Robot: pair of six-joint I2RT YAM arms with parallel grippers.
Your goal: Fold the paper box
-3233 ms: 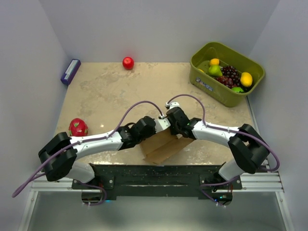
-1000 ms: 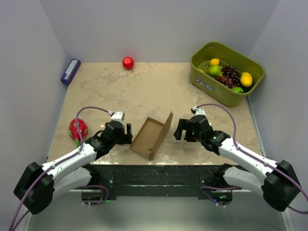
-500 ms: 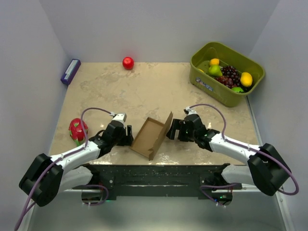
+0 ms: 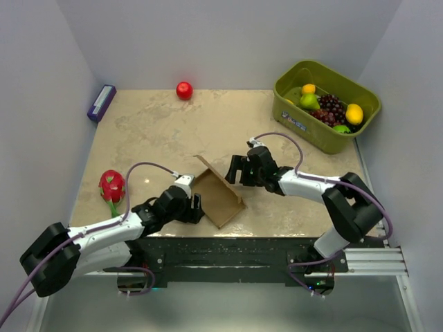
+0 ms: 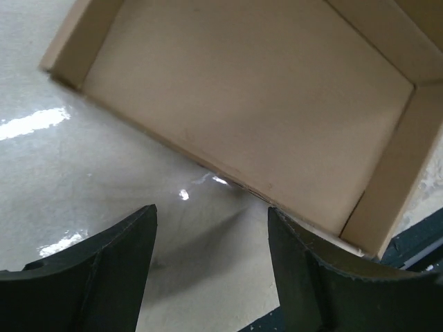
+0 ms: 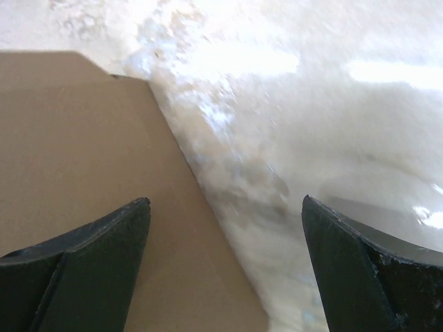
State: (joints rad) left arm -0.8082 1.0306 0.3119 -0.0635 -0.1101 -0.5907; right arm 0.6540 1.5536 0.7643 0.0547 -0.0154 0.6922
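A: Left side first. What moved?

B: The left end effector has slid in to the near-left side of the box. A second ago it sat further left. Fingers are apart and hold nothing. In the wrist view there's only bench between them, with the box wall just past the tips.

A: And the box?

B: On the bench, between the two end effectors. The flap stood upright on its right side half a second ago. Now it's still upright, and the outline looks turned. It isn't shut, since the left wrist view shows the inside open.

A: Right side?

B: The right end effector has come in to the box's far-right edge. Fingers are wide and empty, straddling the flap edge. Can't tell if it's touching.

A: Meaning?

B: Probably lid closing is underway, with pressing flat and tucking left to do.
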